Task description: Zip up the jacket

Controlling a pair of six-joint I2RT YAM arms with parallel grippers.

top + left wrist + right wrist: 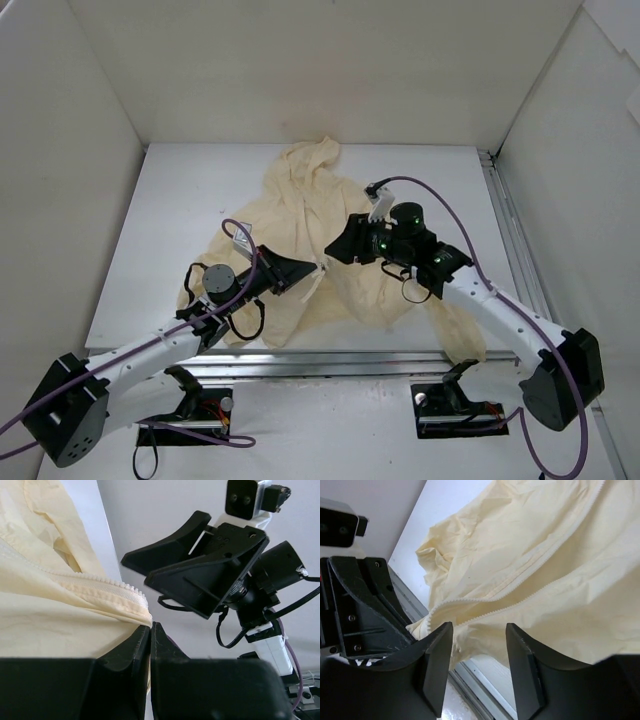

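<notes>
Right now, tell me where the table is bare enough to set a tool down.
Bare table left of the jacket and right of its hood. Crowded at the front centre, where left gripper and right gripper meet.

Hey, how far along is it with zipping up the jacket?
Early. Done: the jacket lies spread out. In hand: left gripper pinches fabric beside the zipper teeth; right gripper hovers with jaws open, empty. Left: the tooth rows lie apart, so all the zipping.

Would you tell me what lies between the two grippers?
The jacket with its zipper, seen in the top view; the left gripper pinches it.
</notes>
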